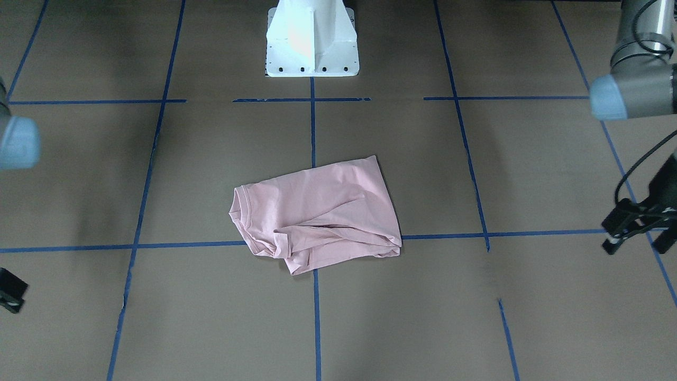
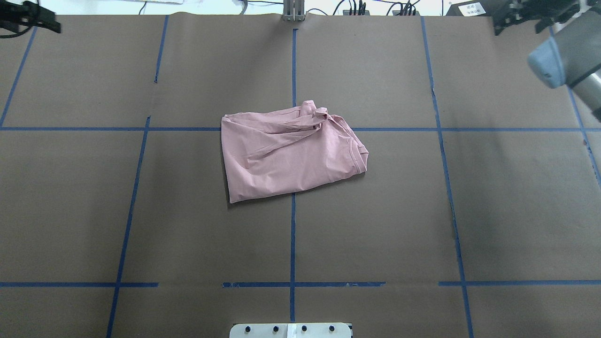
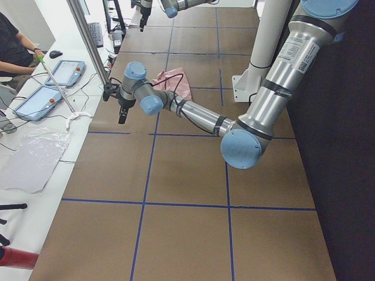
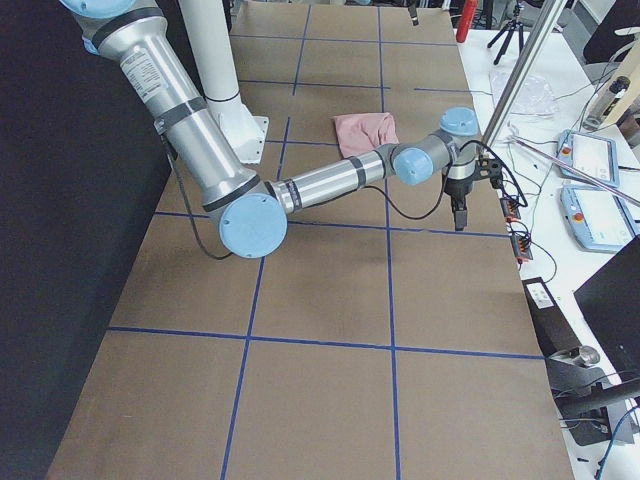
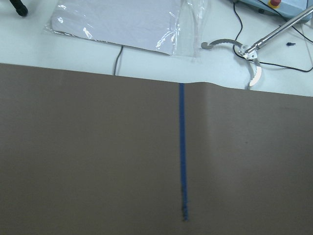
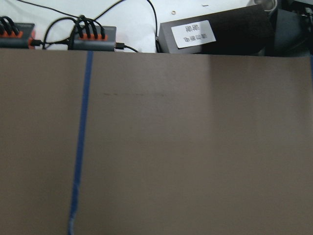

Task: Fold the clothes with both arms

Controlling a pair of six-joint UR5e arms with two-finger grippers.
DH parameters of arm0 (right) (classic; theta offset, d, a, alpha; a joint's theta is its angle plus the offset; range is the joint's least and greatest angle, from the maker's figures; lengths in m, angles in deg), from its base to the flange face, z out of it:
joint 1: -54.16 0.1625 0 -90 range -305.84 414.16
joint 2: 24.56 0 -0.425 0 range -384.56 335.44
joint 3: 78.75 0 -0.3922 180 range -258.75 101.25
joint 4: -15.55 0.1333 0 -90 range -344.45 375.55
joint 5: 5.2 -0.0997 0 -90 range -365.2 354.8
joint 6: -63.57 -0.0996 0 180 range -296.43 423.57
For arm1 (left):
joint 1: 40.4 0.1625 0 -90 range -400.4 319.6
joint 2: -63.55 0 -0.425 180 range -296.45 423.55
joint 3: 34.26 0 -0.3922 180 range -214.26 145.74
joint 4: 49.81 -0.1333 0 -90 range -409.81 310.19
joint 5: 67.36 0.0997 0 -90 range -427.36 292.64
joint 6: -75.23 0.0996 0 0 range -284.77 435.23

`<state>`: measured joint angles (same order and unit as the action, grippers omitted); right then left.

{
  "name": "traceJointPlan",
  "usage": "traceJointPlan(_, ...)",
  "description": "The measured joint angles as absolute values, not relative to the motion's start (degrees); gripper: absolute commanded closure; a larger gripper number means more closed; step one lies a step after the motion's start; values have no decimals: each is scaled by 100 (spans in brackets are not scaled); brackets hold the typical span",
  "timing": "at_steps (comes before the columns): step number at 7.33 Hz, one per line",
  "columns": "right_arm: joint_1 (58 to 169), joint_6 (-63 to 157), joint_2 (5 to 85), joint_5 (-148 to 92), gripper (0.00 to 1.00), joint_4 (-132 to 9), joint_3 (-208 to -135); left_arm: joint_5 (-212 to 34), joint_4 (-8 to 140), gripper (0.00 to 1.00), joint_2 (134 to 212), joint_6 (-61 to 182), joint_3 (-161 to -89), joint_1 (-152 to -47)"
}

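Overhead exterior view has the shirt (image 2: pixel 291 150) lying loosely folded near the middle of the table (image 2: pixel 188 234). It sits over the spot where two blue tape lines (image 2: pixel 292 244) cross, with its ribbed neck at its right end and rumpled folds along its upper edge. Both my grippers are well apart from it.

My left gripper (image 1: pixel 634 246) hangs at the right edge of the front-facing view. Its two fingers look spread and grasp nothing. In the overhead view it sits in the upper left corner.

My right gripper (image 1: pixel 10 291) is cut off by the lower left edge of the front-facing view. It is small and dark in the overhead view's upper right corner, so I cannot tell whether it is released or clenched.

Both wrist views show only brown table, one tape line each, and clutter past the table's edge at the top.
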<state>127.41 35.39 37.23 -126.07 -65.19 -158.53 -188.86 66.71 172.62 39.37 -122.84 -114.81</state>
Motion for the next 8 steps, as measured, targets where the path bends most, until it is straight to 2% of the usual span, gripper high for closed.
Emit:
traceJointPlan(3, 13940, 5792, 5113, -14027, 0, -6868, -16240, -19246, 5829, 0, 16645, 6637, -12323, -12601)
traceJointPlan(6, 14278, 6354, 6440, -14285, 0, -6805, -17107, -19875, 5554, 0, 15819, 8321, -12290, -13184)
traceJointPlan(8, 14300, 6336, 6772, -14272, 0, -6774, -17353, -19718, 5882, 0, 15511, 8445, -11965, -13202)
